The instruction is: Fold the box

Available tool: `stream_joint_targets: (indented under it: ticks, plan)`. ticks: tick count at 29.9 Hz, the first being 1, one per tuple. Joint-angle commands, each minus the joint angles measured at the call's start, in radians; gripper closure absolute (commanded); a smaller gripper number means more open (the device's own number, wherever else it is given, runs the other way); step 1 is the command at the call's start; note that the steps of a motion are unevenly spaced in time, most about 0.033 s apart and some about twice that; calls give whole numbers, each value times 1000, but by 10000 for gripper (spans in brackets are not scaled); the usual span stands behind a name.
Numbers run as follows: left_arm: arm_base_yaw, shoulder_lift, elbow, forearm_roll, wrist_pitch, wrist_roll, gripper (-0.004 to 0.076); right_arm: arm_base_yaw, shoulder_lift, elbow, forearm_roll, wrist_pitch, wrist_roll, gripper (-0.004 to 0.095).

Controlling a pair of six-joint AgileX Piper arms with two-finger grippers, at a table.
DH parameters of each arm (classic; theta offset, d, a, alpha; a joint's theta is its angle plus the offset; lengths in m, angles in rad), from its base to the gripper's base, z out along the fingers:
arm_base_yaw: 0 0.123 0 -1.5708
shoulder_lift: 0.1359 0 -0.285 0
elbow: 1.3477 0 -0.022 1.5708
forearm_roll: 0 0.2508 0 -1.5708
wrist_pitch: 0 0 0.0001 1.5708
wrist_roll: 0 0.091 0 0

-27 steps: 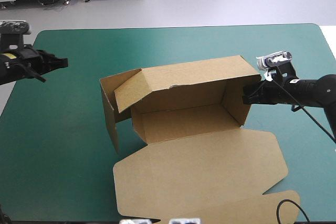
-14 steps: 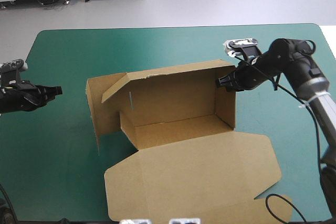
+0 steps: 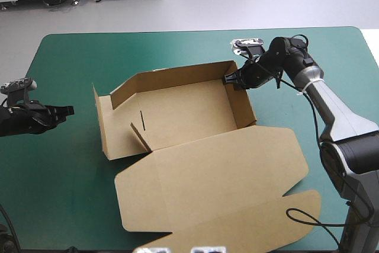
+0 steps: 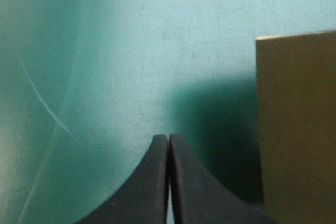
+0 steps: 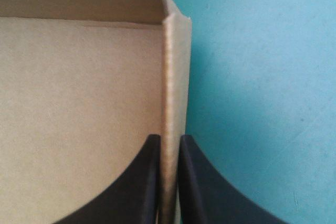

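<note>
The brown box (image 3: 183, 111) lies mid-table as an open tray. Its far wall and right wall stand, the left end wall (image 3: 102, 128) leans outward, and the lid (image 3: 219, 176) lies flat toward the front. A small flap (image 3: 139, 134) sticks up inside near the left end. My right gripper (image 3: 230, 80) is at the far right corner, and in the right wrist view the right gripper (image 5: 169, 141) is shut on the right wall (image 5: 176, 77). My left gripper (image 3: 68, 111) hovers left of the box, apart from it. The left gripper (image 4: 168, 138) is shut on nothing, with the box's edge (image 4: 296, 129) beside it.
The lid's end flap (image 3: 260, 220) reaches close to the table's front edge. The teal-green cover (image 3: 148, 51) stretches from the box to the far edge, and a strip of it separates the left gripper from the box.
The right gripper has swung leftward and farther back with the right wall, dragging and turning the box to the left. The box's open side has turned up. The left gripper came down.
</note>
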Motion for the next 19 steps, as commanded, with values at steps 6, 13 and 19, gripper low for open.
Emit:
stream_joint_targets:
  ticks: [6, 13, 19]
  plan:
    - [-2, -30, -23, -45, -35, 22, 733, 46, -16, -59, -164, 7, -12, 487]
    - [-2, -30, -23, -45, -35, 27, 733, 46, -41, -304, -176, 120, -12, 486]
    - [-2, -30, -23, -45, -13, 29, 733, 44, -61, -487, -238, 233, 89, 490]
